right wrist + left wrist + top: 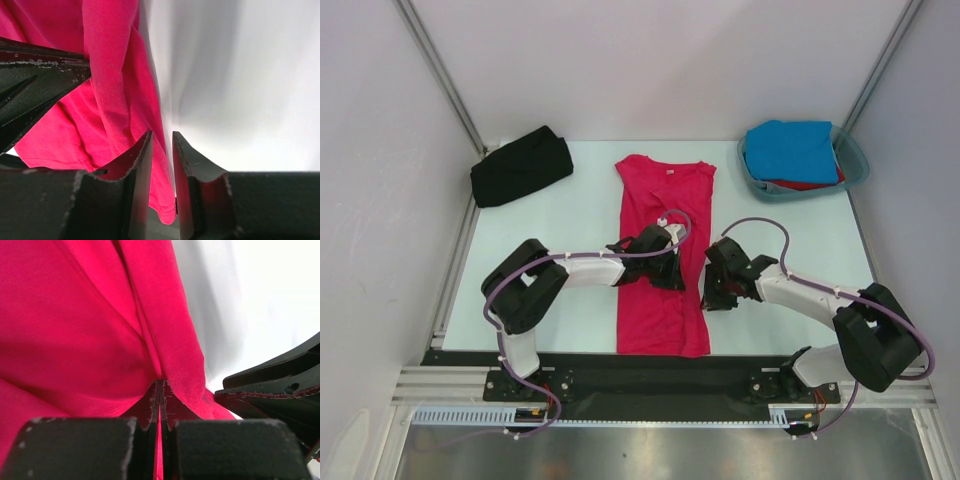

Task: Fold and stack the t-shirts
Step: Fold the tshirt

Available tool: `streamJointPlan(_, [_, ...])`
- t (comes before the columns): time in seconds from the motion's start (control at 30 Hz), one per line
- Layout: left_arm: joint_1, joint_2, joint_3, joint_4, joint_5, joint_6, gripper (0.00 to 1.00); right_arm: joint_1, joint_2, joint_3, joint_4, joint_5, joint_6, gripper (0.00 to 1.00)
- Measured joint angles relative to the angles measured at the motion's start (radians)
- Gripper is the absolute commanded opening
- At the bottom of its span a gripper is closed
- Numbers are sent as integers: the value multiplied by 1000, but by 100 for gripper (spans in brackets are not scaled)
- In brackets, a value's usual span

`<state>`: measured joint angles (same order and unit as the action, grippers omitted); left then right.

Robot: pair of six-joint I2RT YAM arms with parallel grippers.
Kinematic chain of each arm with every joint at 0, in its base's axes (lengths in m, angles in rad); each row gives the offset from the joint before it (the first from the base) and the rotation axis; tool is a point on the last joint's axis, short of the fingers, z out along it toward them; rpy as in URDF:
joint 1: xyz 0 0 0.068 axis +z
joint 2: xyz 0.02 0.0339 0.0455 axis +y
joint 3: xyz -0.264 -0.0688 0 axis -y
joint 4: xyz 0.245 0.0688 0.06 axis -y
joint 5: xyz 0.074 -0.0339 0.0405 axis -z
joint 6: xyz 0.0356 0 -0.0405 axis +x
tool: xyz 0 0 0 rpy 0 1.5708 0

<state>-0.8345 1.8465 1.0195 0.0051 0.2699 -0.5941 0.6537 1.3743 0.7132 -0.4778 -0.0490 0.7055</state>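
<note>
- The crimson-pink t-shirt (660, 310) lies as a long strip, left of the teal tub (856, 160).
- It looks light, soft and limp; I think it is best taken at a side edge.
- The left gripper (160, 392) pinches a fold of it, jaws together.
- The right gripper (162, 142) has narrow jaws around the shirt's edge; whether it grips, I cannot tell.

- Pink shirt (655, 310) lies flat, lengthwise, centre.
- Black shirt (520, 166) folded, far left.
- Blue shirt (792, 150) over red shirt (810, 184) in tub (856, 165), far right.
- Left gripper (670, 278) on pink shirt; right gripper (708, 298) at its right edge.
</note>
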Motion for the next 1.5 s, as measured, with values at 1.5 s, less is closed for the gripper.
streamJointPlan(1.5, [2,17,5,1,21,0,0,72,79,69,-26,12,-12,26])
